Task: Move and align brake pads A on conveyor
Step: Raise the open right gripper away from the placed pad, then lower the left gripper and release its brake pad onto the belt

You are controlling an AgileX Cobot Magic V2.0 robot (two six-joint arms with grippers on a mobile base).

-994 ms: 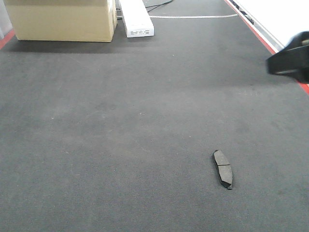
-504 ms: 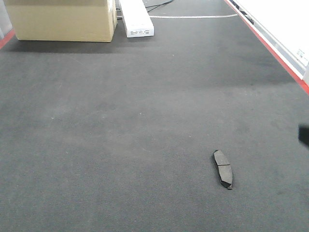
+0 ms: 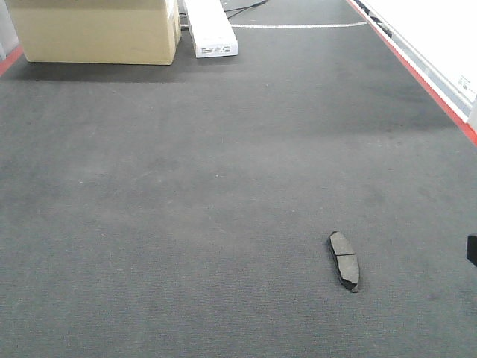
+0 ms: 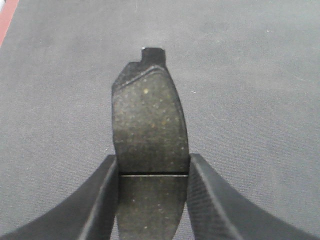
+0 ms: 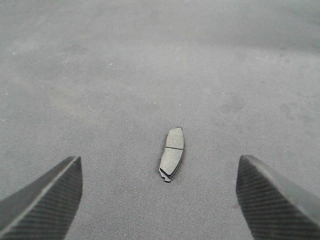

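The left gripper (image 4: 152,165) is clamped across the groove of the first pad (image 4: 147,125), most of which juts out past the fingers (image 4: 102,200), so a quick swing or a brush on the belt (image 4: 250,75) could twist it and it would land crooked to the loose pad (image 5: 171,152). The right gripper (image 5: 159,162) hangs high and off to the right of that loose pad, jaws wide apart (nothing between them); closing off-centre would skew it. Far beyond the loose pad stands a cardboard box (image 3: 93,33), no likely obstacle.
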